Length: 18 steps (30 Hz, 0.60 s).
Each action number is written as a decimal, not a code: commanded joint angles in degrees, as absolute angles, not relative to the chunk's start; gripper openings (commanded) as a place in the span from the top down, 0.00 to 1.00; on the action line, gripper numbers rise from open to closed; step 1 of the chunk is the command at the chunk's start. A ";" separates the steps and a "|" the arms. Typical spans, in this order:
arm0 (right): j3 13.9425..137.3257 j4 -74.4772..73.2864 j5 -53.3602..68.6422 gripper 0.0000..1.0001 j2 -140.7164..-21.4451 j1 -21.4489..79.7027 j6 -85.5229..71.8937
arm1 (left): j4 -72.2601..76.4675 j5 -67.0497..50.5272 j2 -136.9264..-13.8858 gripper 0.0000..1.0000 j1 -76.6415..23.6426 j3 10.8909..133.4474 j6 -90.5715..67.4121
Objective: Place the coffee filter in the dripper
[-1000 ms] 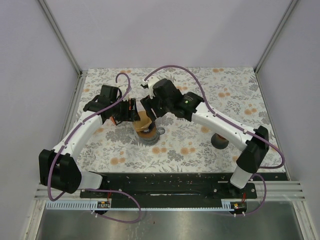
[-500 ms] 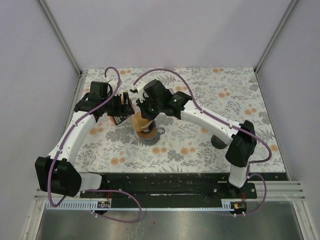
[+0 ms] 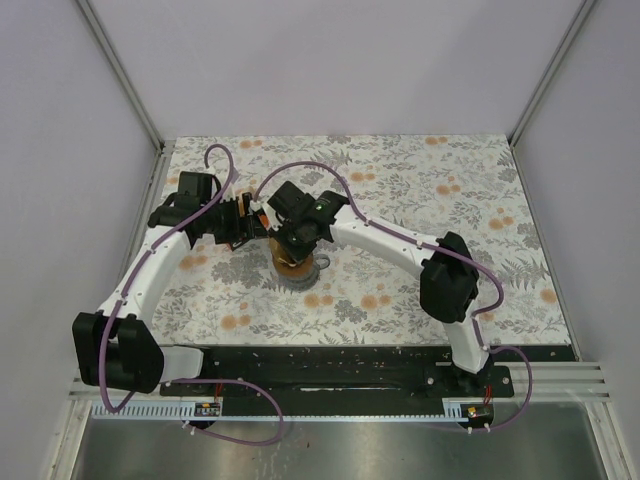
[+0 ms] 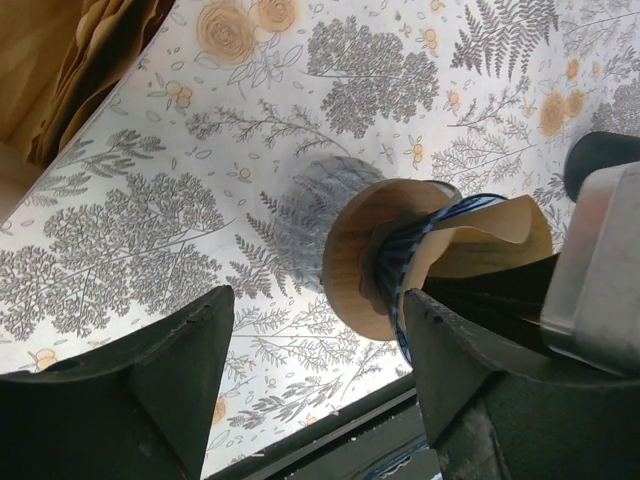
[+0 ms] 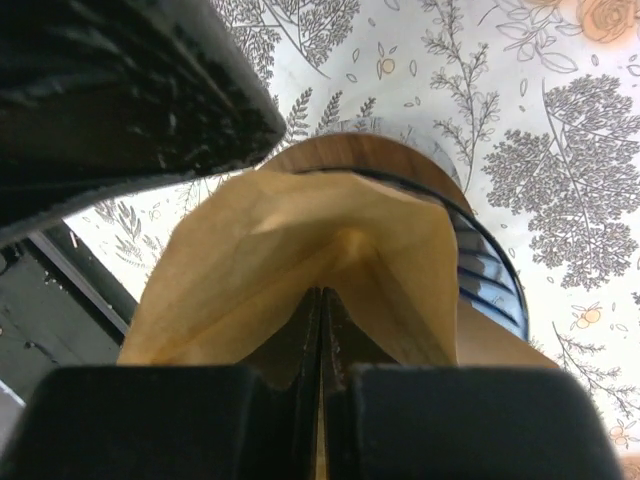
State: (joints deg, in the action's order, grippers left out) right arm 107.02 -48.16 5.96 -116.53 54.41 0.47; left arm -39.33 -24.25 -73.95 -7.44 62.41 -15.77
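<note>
Top view, my left gripper [image 3: 250, 222]: spread, just beside the dripper [image 3: 300, 275] on its left side, holding nothing.
Top view, my right gripper [image 3: 290, 240]: directly over the dripper, tips down at the coffee filter [image 3: 287, 257]; from up here I cannot tell how the fingers stand.
Top view, dripper: upright on the flowered desk [image 3: 450, 180], a little left of the middle, under my right gripper.

Left wrist view, my left gripper [image 4: 315, 300]: both black fingers [image 4: 170, 370] stand wide apart with nothing between them; the dripper [image 4: 355, 255] shows beyond the gap.
Left wrist view, coffee filter [image 4: 500, 235]: brown paper sticking out of the blue-striped mouth of the dripper, past its wooden collar [image 4: 345, 285].
Left wrist view, my right gripper [image 4: 600, 260]: grey and black at the right edge, against the filter.
Left wrist view, corner: a bundle of folded brown paper [image 4: 90, 50] at the top left.

Right wrist view, my right gripper [image 5: 320, 400]: fingers pressed together, only a thin seam left, pinching a crease of the coffee filter [image 5: 300, 250].
Right wrist view, coffee filter: puckered and open, sitting in the top of the dripper [image 5: 490, 280], the wooden collar [image 5: 370, 155] showing behind it.
Right wrist view, top left: a blurred black part [image 5: 120, 90]; I cannot tell what it is.
</note>
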 commanded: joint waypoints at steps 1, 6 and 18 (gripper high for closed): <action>110.74 -52.38 3.17 1.00 -119.08 56.69 1.94 | -37.53 -26.54 -72.25 0.28 -7.38 61.88 -17.49; 112.32 -52.73 2.73 1.00 -121.81 56.87 0.35 | -37.53 -27.25 -72.42 0.28 -7.38 61.35 -18.02; 115.13 -54.84 0.35 1.00 -128.76 56.87 -4.48 | -37.09 -28.74 -72.60 0.29 -7.47 60.47 -18.90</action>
State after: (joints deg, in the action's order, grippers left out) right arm 114.15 -52.86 2.59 -123.72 56.01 -1.21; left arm -40.60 -21.85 -74.08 -5.78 59.46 -19.70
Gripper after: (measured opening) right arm 0.017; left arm 0.713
